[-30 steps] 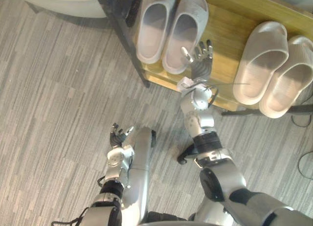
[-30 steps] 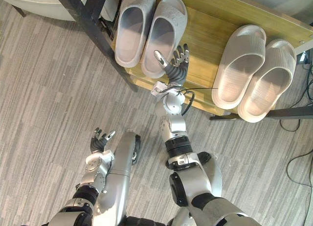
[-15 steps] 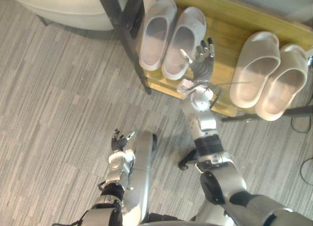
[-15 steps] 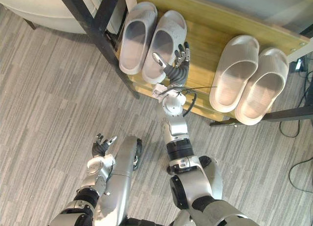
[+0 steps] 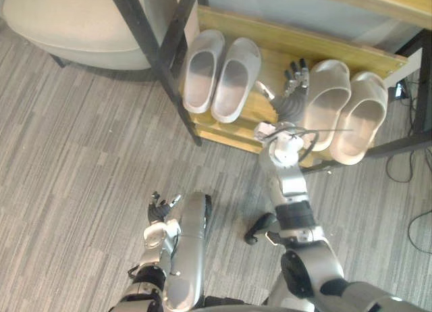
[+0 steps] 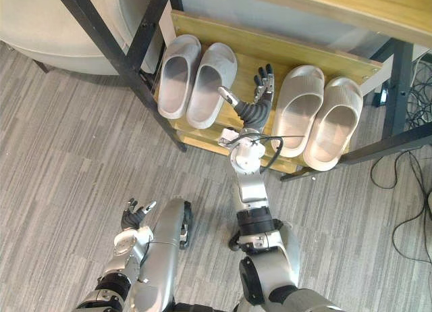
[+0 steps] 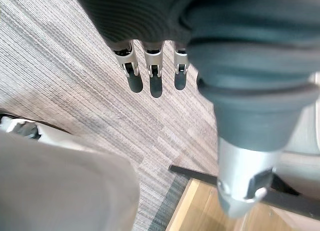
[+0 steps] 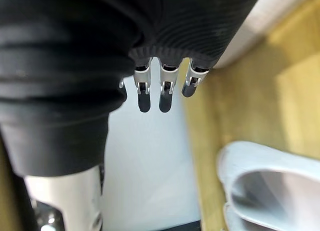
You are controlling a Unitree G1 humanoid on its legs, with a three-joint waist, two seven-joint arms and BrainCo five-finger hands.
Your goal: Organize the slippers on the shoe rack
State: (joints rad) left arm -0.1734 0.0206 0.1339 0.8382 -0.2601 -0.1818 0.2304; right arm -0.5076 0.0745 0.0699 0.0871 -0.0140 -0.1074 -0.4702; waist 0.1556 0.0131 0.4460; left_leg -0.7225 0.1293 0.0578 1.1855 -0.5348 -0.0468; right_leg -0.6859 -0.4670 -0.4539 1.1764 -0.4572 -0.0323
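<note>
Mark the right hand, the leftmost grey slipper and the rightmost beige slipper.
right hand (image 6: pixel 255 111), right eye view, on the dark cover over the hand's back.
leftmost grey slipper (image 6: pixel 173 81), right eye view, on its footbed.
rightmost beige slipper (image 6: pixel 329 131), right eye view, on its footbed.

The left hand (image 7: pixel 240 81) is being held, fingers (image 7: pixel 152 83) extended, over grey carpet (image 7: pixel 65 76), a wooden shelf (image 7: pixel 200 213) well ahead of it.
</note>
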